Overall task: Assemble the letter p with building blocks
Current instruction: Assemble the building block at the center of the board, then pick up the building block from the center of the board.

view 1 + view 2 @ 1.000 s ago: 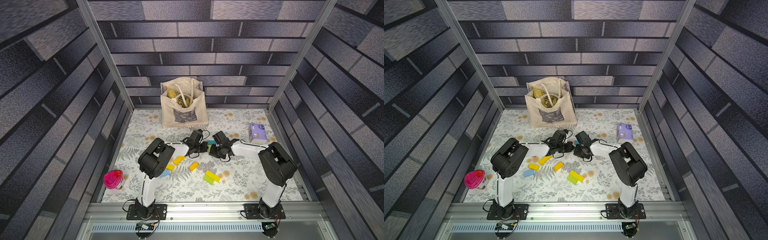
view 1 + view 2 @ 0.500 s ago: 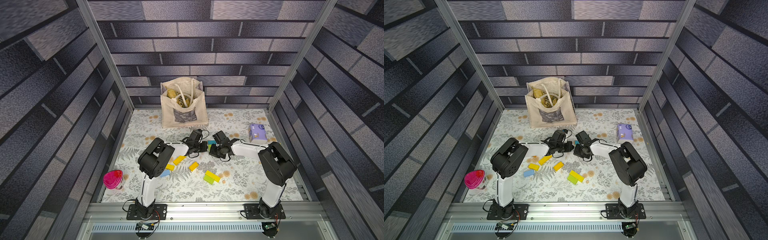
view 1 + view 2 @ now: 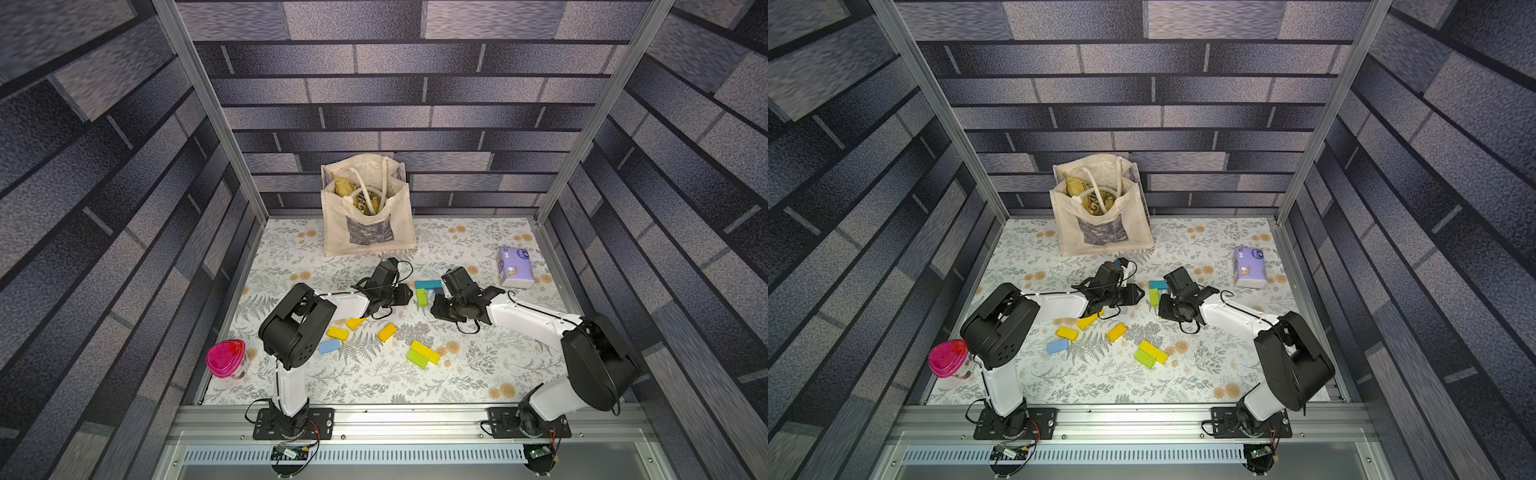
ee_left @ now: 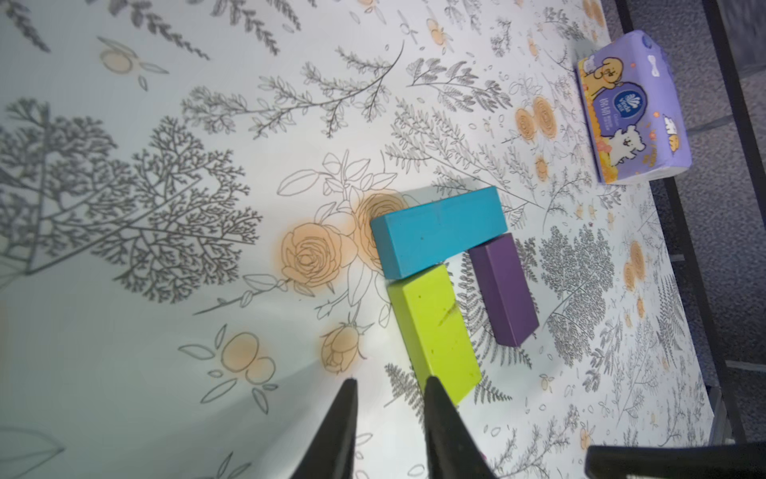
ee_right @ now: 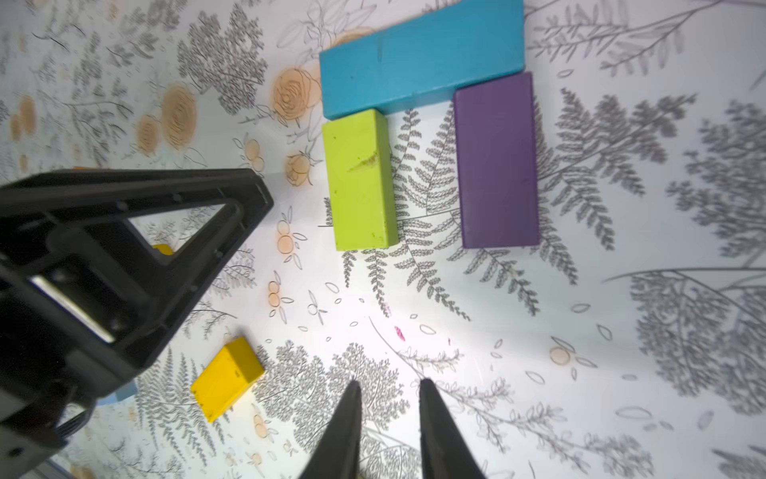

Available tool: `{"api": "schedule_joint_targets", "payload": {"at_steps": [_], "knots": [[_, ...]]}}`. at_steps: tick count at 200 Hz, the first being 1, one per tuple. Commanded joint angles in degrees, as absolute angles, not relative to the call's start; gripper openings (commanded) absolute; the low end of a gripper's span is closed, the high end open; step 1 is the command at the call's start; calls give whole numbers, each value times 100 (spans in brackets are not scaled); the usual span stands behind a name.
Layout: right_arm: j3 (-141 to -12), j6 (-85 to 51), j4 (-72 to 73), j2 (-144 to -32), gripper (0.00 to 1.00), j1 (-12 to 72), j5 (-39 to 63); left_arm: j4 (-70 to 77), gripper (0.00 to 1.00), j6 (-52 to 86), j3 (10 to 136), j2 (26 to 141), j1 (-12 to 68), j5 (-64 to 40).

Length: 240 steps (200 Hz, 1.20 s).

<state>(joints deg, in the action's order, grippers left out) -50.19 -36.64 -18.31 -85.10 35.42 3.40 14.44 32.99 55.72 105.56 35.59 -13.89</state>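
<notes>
Purple block point(image 5: 495, 161) clear in wrist views, barely visible from above; left hand point(image 4: 391, 380) and right hand point(image 5: 389, 382) slightly agape, empty.

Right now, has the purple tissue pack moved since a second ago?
No. In a top view the purple tissue pack lies just where it did, same gap to the tote bag and the table's right edge.

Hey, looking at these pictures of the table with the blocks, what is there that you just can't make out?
Purple rectangular block: in a top view, nearly all hidden behind the right arm.
Long teal block: in the right wrist view, partly cut off by the picture's edge.
Yellow block: in both top views, one end hidden under the left arm.
Cream tote bag: contents too small to tell in both top views.
</notes>
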Motion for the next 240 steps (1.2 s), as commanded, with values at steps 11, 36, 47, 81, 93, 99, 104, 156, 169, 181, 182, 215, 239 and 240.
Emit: {"api": "schedule_joint_targets", "payload": {"at_steps": [11,36,47,81,93,99,104,156,169,181,182,215,239,240], "knots": [[-4636,-2636,-2202,-7811,54,3509,382,1625,51,3094,5141,9811,3610,-977],[-4563,-2162,-2064,-7717,67,3571,1057,1515,59,3011,4940,9373,3585,-817],[-4633,-1998,-2233,-7734,68,3705,1118,1286,62,2956,4939,9163,3586,-695],[-4765,-1935,-2759,-7758,69,4280,1125,627,66,2847,4839,8614,3545,-196],[-4819,-2131,-2949,-7753,70,4491,983,496,66,2875,4733,8456,3486,-95],[-4830,-2246,-3050,-7725,70,4613,830,467,66,2914,4662,8373,3448,-56],[-4841,-2364,-3143,-7672,70,4704,639,464,67,2945,4592,8295,3429,-26],[-3624,-4812,-2693,-6179,100,4956,-395,467,68,3011,4159,7773,3340,158],[-3067,-5387,-1851,-5843,100,4948,-171,481,68,3000,4139,7728,3338,150],[-2967,-5381,-1533,-5779,100,4944,-9,473,68,2988,4135,7700,3334,158],[-2982,-5367,-1540,-5785,100,4946,-4,469,68,2988,4137,7700,3332,158],[-3811,-4940,-2537,-6426,100,4983,292,494,68,3008,4110,7743,3326,174],[-4204,-5322,-3060,-6901,96,4981,473,525,68,3093,4048,7752,3331,175],[-4224,-5346,-3094,-6922,96,4973,474,526,68,3102,4045,7752,3331,171]]}}
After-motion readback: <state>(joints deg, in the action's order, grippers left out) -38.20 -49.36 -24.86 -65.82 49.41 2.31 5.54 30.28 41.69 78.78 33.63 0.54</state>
